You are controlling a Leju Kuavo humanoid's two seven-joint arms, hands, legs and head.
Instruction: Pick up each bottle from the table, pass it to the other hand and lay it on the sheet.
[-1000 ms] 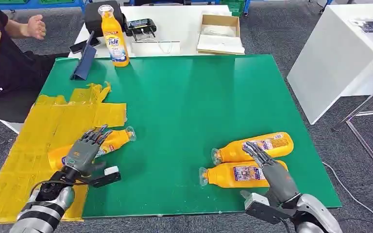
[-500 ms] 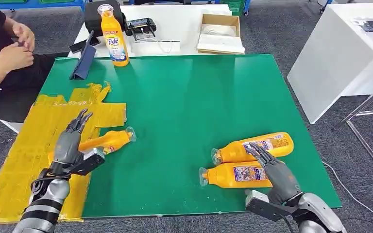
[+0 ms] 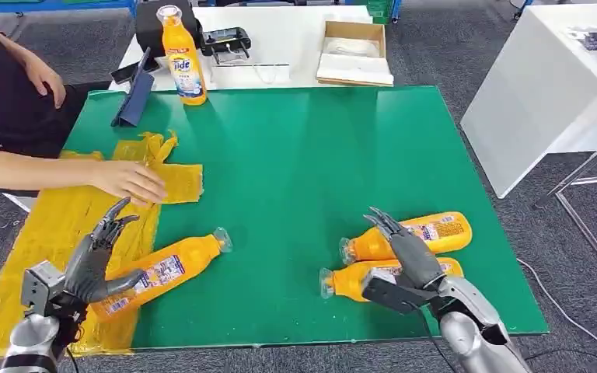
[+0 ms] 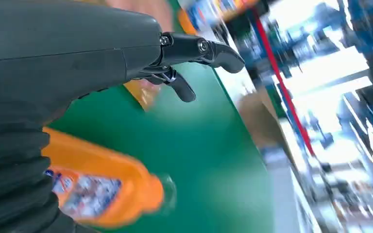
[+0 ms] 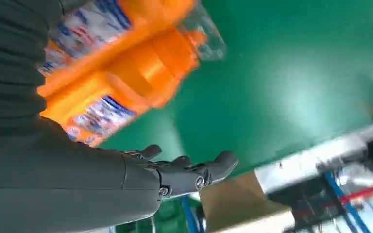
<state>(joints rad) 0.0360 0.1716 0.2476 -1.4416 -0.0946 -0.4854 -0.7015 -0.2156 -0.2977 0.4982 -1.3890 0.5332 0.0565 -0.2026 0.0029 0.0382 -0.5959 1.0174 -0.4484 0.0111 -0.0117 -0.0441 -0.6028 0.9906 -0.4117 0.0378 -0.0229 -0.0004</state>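
A: One detergent bottle (image 3: 159, 273) lies partly on the yellow sheet (image 3: 47, 233), at the green table's (image 3: 295, 155) near-left corner.

B: Two bottles (image 3: 404, 249) wait near-right; both hands, left (image 3: 97, 256) and right (image 3: 404, 252), spread, hold nothing.

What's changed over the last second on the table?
The left hand rose away from the bottle on the sheet and stayed open. A person's hand reached onto the yellow sheet. The right hand shifted sideways above the two bottles, which stayed put.
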